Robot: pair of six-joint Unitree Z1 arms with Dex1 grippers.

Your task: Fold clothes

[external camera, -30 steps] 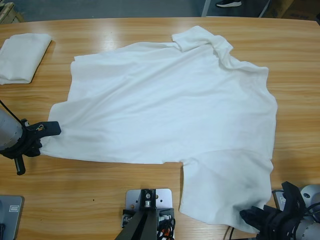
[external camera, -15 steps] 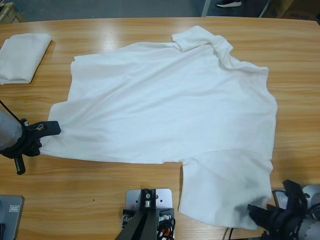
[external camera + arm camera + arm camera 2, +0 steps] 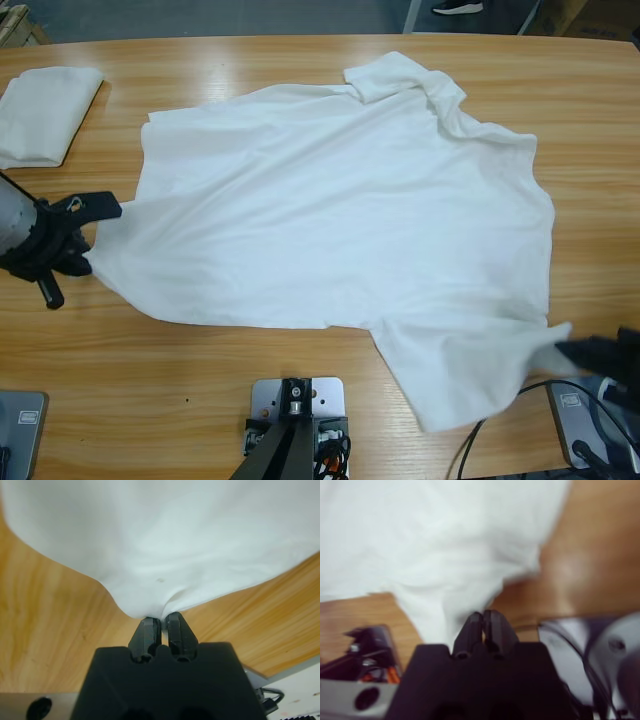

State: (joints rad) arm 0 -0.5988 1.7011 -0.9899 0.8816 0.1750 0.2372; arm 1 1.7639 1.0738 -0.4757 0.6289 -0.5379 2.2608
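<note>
The large white T-shirt (image 3: 340, 230) lies spread over the middle of the wooden surface (image 3: 200, 380), nearly flat with shallow creases. Its long axis runs on a diagonal in the high view, from the bunched collar end (image 3: 405, 80) near the far edge, right of the middle, down toward the near left. One sleeve (image 3: 460, 370) reaches out toward the near right corner. The cloth is plain; no print, label or writing can be read anywhere on it.

The left gripper (image 3: 95, 208) sits at the left side of the surface, and its fingers (image 3: 145, 635) are pressed together on a pinch of the shirt's left corner, the fabric puckering where it enters them. In the left wrist view the cloth fans out from that pinch across the upper part of the picture, with bare wood on either side.

The right gripper (image 3: 580, 352) is at the right edge, near the front. Its fingers (image 3: 492, 625) are likewise closed on the tip of the sleeve, which is drawn into a narrow point toward them.

A second white garment, the folded cloth (image 3: 45, 115), rests as a neat rectangle at the far left corner, well apart from the shirt.

At the top edge of the high view a dark shoe (image 3: 458, 7) shows on the floor beyond the surface.
</note>
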